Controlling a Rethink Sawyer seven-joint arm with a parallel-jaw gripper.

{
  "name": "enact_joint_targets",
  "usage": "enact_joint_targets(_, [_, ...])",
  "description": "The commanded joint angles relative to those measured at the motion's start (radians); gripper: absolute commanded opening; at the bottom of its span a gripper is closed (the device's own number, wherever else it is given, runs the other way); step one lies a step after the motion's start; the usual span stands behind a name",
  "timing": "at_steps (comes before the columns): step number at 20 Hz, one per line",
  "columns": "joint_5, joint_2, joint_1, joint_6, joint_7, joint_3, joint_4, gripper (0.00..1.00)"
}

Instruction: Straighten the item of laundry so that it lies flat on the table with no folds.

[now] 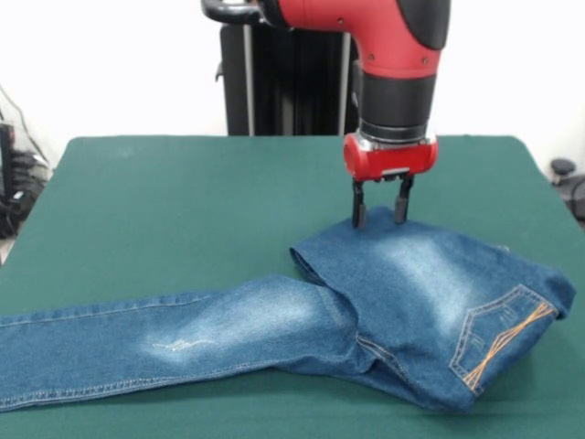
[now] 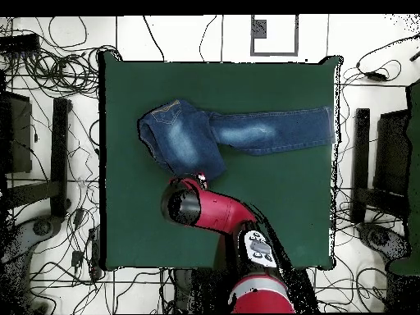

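Observation:
The item of laundry is a pair of blue denim jeans with faded patches. It lies on the dark green table. One leg stretches to the left edge of the front view. The seat part, with an orange-stitched pocket, is folded over at the right. My gripper stands open, its fingertips at the far edge of the folded seat part. Nothing shows between the fingers. In the overhead view the arm hides the gripper.
Bare green cloth lies behind the jeans in the front view. Cables, stands and dark equipment surround the table on the floor in the overhead view.

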Motion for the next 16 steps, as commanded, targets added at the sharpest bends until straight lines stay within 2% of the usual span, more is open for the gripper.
enact_joint_targets(1, [0.048, 0.048, 0.040, -0.034, 0.284, 0.100, 0.026, 1.00])
enact_joint_targets(5, [0.051, 0.039, 0.045, -0.022, 0.287, 0.099, 0.036, 1.00])
enact_joint_targets(12, [0.040, -0.014, 0.081, 0.096, 0.249, 0.083, 0.052, 1.00])
enact_joint_targets(16, [0.033, -0.029, 0.091, 0.113, 0.236, 0.083, 0.053, 1.00])
